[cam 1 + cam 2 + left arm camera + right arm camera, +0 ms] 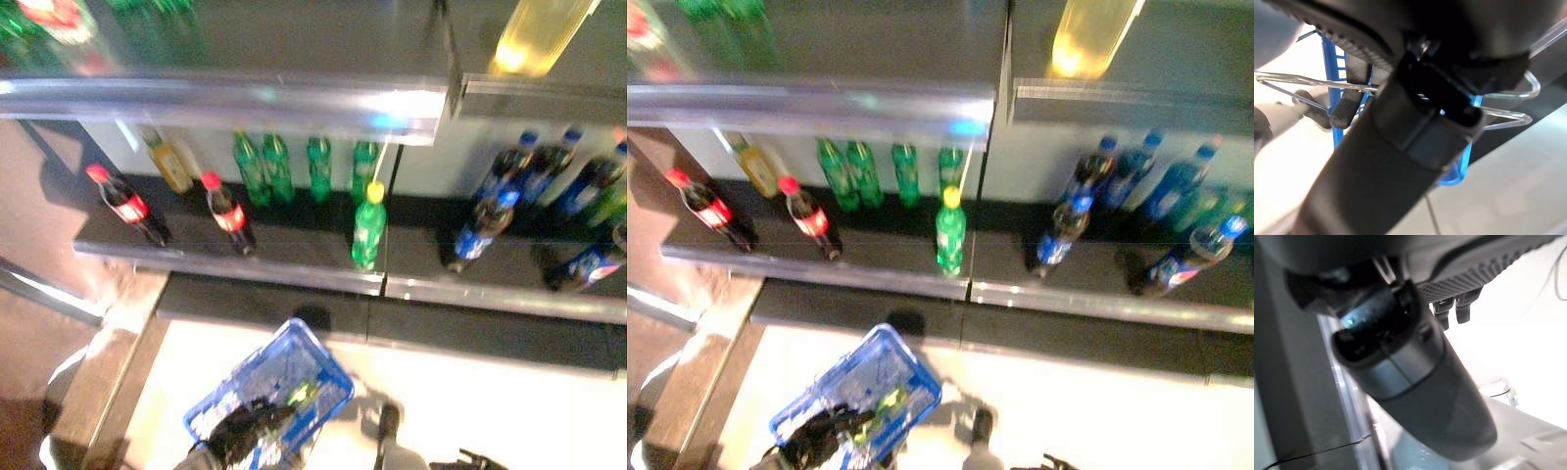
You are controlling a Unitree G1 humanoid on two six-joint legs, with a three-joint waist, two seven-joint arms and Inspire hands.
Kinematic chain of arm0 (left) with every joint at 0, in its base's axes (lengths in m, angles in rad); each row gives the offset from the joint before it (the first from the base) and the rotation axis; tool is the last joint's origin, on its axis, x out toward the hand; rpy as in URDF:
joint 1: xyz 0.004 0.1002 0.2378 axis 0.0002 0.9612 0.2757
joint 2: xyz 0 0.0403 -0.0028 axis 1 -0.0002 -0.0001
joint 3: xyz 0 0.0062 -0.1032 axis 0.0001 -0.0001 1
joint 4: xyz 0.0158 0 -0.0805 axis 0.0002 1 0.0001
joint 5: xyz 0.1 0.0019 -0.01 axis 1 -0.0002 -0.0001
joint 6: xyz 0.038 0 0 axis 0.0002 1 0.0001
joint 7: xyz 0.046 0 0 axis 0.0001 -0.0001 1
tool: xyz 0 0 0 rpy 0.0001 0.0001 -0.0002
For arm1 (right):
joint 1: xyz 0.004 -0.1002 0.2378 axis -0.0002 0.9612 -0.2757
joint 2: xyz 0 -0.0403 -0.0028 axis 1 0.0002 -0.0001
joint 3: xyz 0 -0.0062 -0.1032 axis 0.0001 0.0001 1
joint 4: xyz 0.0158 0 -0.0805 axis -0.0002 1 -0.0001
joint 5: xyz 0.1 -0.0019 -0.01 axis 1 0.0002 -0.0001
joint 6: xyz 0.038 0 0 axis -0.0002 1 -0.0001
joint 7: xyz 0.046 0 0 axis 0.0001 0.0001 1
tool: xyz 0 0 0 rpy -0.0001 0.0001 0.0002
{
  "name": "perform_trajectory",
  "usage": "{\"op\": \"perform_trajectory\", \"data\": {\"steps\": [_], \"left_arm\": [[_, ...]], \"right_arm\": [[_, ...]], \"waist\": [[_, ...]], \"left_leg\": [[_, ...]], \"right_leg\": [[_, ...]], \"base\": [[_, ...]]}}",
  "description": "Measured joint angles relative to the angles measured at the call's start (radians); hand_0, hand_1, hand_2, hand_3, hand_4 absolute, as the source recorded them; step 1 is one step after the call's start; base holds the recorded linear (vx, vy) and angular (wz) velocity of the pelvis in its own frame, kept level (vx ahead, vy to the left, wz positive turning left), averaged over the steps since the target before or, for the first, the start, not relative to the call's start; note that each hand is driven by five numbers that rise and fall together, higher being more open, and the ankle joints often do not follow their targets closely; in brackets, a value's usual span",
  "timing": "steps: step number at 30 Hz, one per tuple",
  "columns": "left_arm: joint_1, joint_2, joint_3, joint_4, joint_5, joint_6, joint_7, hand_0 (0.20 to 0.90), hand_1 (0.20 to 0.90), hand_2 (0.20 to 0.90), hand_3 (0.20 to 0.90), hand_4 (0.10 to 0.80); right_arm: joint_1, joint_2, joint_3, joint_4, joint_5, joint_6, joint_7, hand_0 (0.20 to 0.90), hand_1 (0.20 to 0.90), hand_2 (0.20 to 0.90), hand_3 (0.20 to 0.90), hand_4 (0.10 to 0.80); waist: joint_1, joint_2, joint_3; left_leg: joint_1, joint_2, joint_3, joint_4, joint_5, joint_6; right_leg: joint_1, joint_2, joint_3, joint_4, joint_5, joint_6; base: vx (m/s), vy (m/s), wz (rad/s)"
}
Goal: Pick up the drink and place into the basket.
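Note:
A green drink bottle with a yellow cap [368, 230] stands alone at the front of the dark lower shelf [294, 257]. The blue plastic basket [279, 377] hangs low in front of the shelf. My left hand [243, 431] is shut on its wire handle [1298, 81], and a finger [1347, 105] curls over the wire. Something green [300, 395] lies inside the basket; I cannot tell what it is. My right hand [472, 458] is down at the bottom edge, far from the shelf. Its fingers [1449, 313] hang relaxed and hold nothing.
Two red-capped cola bottles [227, 213] stand at the shelf's left, with green bottles [277, 166] in a row behind. Several blue-capped dark bottles [485, 227] fill the right side. An upper shelf edge [245, 98] overhangs, with a yellow bottle [539, 34] on top.

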State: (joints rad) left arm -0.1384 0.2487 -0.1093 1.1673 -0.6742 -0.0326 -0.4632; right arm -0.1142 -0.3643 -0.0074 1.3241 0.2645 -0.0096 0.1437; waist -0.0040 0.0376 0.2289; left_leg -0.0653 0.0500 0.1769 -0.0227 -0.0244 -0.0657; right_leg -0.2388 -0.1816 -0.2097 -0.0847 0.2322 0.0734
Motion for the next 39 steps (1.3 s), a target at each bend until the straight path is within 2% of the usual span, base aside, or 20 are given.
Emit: {"op": "perform_trajectory", "data": {"steps": [3,6,7,9,10,14,17,24,27,33,39], "left_arm": [[-0.098,0.001,-0.008,-0.016,-0.017,-0.004,0.015,0.300,0.300,0.300,0.200,0.100],[-0.197,0.013,-0.036,-0.042,-0.074,-0.020,0.025,0.300,0.300,0.300,0.200,0.100],[-0.213,0.018,-0.039,-0.050,-0.084,-0.025,0.026,0.300,0.300,0.300,0.200,0.100],[-0.233,0.039,-0.073,-0.070,-0.086,-0.034,0.027,0.300,0.300,0.300,0.200,0.100],[-0.233,0.039,-0.073,-0.070,-0.086,-0.034,0.027,0.300,0.300,0.300,0.200,0.100],[-0.246,0.043,-0.074,-0.081,-0.100,-0.046,0.041,0.300,0.300,0.300,0.200,0.100],[-0.247,0.044,-0.081,-0.104,-0.122,-0.047,0.061,0.300,0.300,0.300,0.200,0.100],[-0.227,0.045,-0.109,-0.152,-0.157,-0.047,0.100,0.300,0.300,0.300,0.200,0.100],[-0.218,0.045,-0.112,-0.156,-0.165,-0.046,0.105,0.300,0.300,0.300,0.200,0.100],[-0.202,0.045,-0.114,-0.144,-0.172,-0.048,0.105,0.300,0.300,0.300,0.200,0.100],[-0.199,0.045,-0.119,-0.141,-0.173,-0.058,0.103,0.300,0.300,0.300,0.200,0.100]], "right_arm": [[-0.093,-0.025,0.038,-0.019,0.050,-0.011,-0.001,0.900,0.900,0.900,0.900,0.800],[-0.178,-0.051,0.069,-0.044,0.113,-0.043,-0.007,0.900,0.900,0.900,0.900,0.800],[-0.192,-0.048,0.074,-0.063,0.134,-0.061,-0.012,0.900,0.900,0.900,0.900,0.800],[-0.208,-0.044,0.098,-0.114,0.157,-0.109,-0.018,0.900,0.900,0.900,0.900,0.800],[-0.208,-0.044,0.098,-0.114,0.157,-0.109,-0.018,0.900,0.900,0.900,0.900,0.800],[-0.222,-0.038,0.132,-0.212,0.170,-0.165,-0.024,0.900,0.900,0.900,0.900,0.800],[-0.211,-0.039,0.187,-0.361,0.164,-0.191,-0.043,0.900,0.900,0.900,0.900,0.800],[-0.171,-0.051,0.287,-0.771,0.050,-0.211,-0.133,0.900,0.900,0.900,0.900,0.800],[-0.177,-0.107,0.333,-0.913,-0.067,-0.220,-0.149,0.900,0.900,0.900,0.900,0.800],[-0.187,-0.233,0.383,-1.098,-0.147,-0.217,-0.117,0.900,0.900,0.900,0.900,0.800],[-0.231,-0.269,0.387,-1.238,-0.152,-0.212,-0.082,0.900,0.900,0.900,0.900,0.800]], "waist": [[-0.001,0.006,0.115],[0.002,-0.007,0.221],[0.003,-0.018,0.233],[0.001,-0.034,0.242],[0.001,-0.034,0.242],[0.002,-0.033,0.244],[0.000,-0.034,0.247],[0.002,-0.039,0.259],[0.003,-0.043,0.264],[0.002,-0.046,0.266],[0.007,-0.046,0.267]], "left_leg": [[-0.096,0.014,-0.003,0.091,-0.015,-0.010],[-0.206,0.027,-0.036,0.244,-0.061,-0.021],[-0.235,0.028,-0.039,0.285,-0.076,-0.021],[-0.295,0.031,-0.042,0.378,-0.116,-0.016],[-0.295,0.031,-0.042,0.378,-0.116,-0.016],[-0.363,0.034,-0.047,0.506,-0.180,-0.005],[-0.416,0.029,-0.048,0.552,-0.186,0.003],[-0.423,0.028,-0.054,0.556,-0.186,0.002],[-0.406,0.027,-0.056,0.545,-0.184,0.000],[-0.367,0.022,-0.066,0.522,-0.181,-0.002],[-0.357,0.019,-0.076,0.501,-0.173,-0.007]], "right_leg": [[-0.068,0.007,0.001,0.033,0.005,-0.018],[-0.172,0.004,0.001,0.193,-0.055,-0.042],[-0.211,-0.001,0.009,0.251,-0.079,-0.045],[-0.280,-0.011,0.028,0.347,-0.125,-0.043],[-0.280,-0.011,0.028,0.347,-0.125,-0.043],[-0.342,-0.010,0.062,0.421,-0.145,-0.048],[-0.383,-0.013,0.080,0.445,-0.139,-0.041],[-0.385,-0.014,0.077,0.450,-0.137,-0.040],[-0.373,-0.017,0.076,0.452,-0.136,-0.042],[-0.342,-0.029,0.065,0.464,-0.157,-0.038],[-0.337,-0.030,0.055,0.467,-0.162,-0.041]], "base": [[-0.297,-0.095,0.01],[-0.196,-0.033,0.11],[-0.146,-0.013,0.04],[-0.052,-0.008,-0.07],[-0.051,0.009,-0.12],[-0.041,0.015,-0.15],[-0.042,-0.005,-0.04],[-0.002,-0.007,0.02],[-0.001,-0.001,0.02],[0.010,0.003,0.07],[0.005,0.004,0.05]]}}
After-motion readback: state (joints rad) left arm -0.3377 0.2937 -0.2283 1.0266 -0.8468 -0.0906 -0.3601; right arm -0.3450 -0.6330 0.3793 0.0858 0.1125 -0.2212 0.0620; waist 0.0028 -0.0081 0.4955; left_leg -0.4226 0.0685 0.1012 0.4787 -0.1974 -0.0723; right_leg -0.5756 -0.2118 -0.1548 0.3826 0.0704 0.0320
